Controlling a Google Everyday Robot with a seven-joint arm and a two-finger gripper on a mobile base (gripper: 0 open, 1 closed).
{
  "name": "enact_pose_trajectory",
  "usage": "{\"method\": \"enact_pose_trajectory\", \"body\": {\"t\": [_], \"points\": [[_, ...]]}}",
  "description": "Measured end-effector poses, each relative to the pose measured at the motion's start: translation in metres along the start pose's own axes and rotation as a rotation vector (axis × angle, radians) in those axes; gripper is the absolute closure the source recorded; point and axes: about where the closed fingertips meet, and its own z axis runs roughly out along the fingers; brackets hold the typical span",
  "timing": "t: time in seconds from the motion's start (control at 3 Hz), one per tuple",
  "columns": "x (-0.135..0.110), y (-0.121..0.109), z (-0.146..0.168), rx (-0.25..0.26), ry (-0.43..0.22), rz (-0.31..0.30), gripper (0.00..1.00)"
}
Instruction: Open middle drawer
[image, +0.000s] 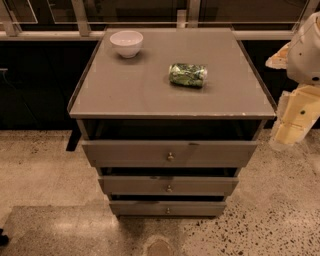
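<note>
A grey cabinet (170, 80) has three grey drawer fronts, each with a small brass knob. The middle drawer (150, 186) is the mid-sized front, and its knob (169, 188) sits at its centre. A thin dark gap shows along its top edge. The larger top drawer front (125, 153) is above it and the smallest bottom front (140, 208) is below. My gripper (292, 122), a cream-coloured part under the white arm (307, 50), hangs at the right edge of the view, beside the cabinet's right front corner. It is apart from all the drawers and holds nothing that I can see.
A white bowl (126, 42) stands at the back left of the cabinet top. A green crumpled can or bag (187, 75) lies right of centre. A window rail (45, 35) runs behind the cabinet. Speckled floor (45, 175) surrounds the cabinet front.
</note>
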Motion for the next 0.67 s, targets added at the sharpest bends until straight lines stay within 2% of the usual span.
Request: {"method": "enact_pose_trajectory", "body": {"t": [0.33, 0.67], "points": [[0.0, 0.0, 0.0, 0.0, 0.0, 0.0, 0.0], [0.0012, -0.0014, 0.0027, 0.033, -0.036, 0.009, 0.0]]}}
